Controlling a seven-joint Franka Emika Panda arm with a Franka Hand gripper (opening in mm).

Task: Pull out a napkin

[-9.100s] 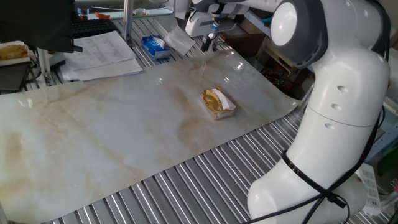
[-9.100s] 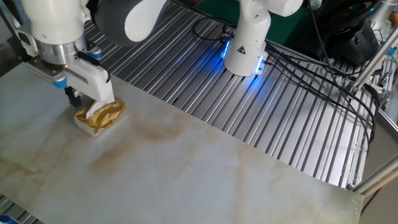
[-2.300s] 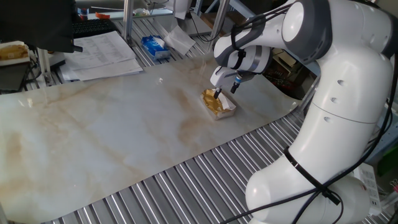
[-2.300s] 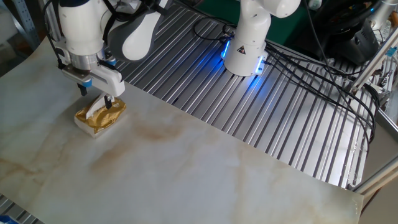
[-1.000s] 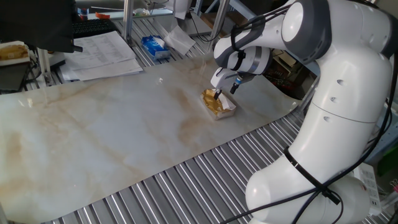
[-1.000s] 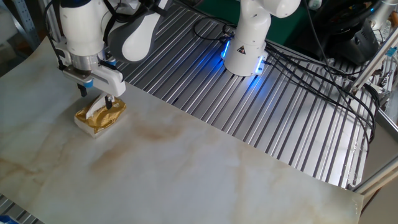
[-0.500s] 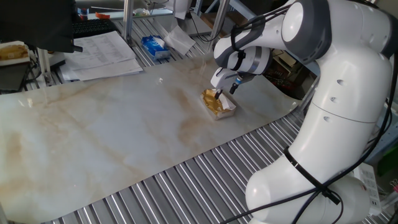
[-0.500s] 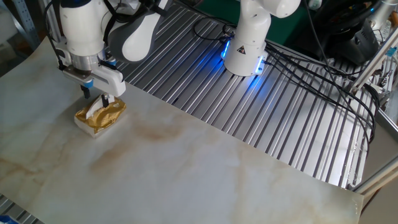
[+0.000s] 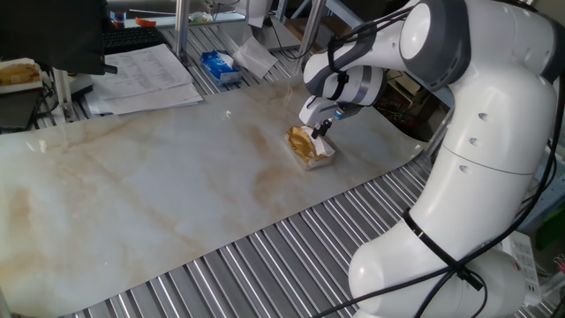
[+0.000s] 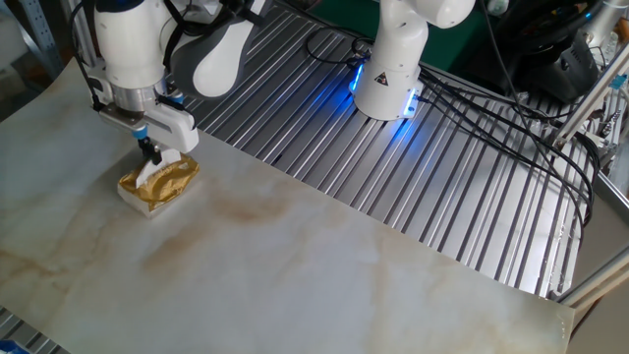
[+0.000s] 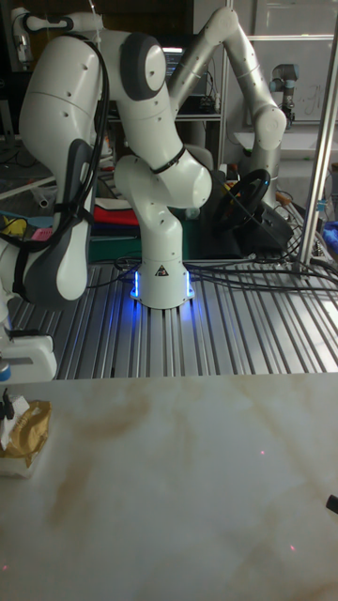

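Surface: marble-patterned table (image 9: 159, 185).
Pack (image 10: 157, 185): gold-brown, on table.
Gripper (image 10: 150, 155): fingers pinched together on white napkin (image 10: 147, 173) atop pack.

Open marble tabletop (image 9: 159, 185) surrounds the gold-brown pack (image 9: 309, 147); only the arm's gripper (image 10: 150, 154) crowds it from above.
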